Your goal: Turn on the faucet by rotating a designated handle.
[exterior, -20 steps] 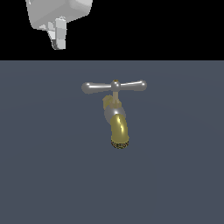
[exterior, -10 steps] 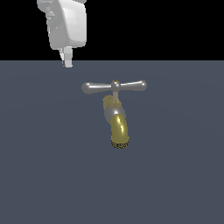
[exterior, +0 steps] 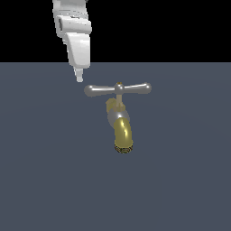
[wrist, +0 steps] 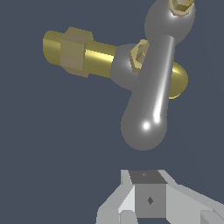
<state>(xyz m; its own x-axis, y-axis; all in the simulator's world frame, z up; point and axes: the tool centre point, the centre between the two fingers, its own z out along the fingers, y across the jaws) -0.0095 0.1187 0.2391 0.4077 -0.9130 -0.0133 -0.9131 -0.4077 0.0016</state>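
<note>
Hanging just beside the handle (exterior: 118, 89) end on the exterior view's left, pincer (exterior: 79, 76) not touching it. Leaving a narrow gap between fingertip and bulbous end. Spreading open all around the faucet (exterior: 119, 122): bare grey surface (exterior: 180, 180). Blocking passage only along the crossbar and spout.

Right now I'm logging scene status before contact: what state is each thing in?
handle: level crossbar, untouched.
faucet: no water visible at the outlet.
end effector: just above the handle's end on the exterior view's left, holding nothing; open or shut cannot be told.
</note>
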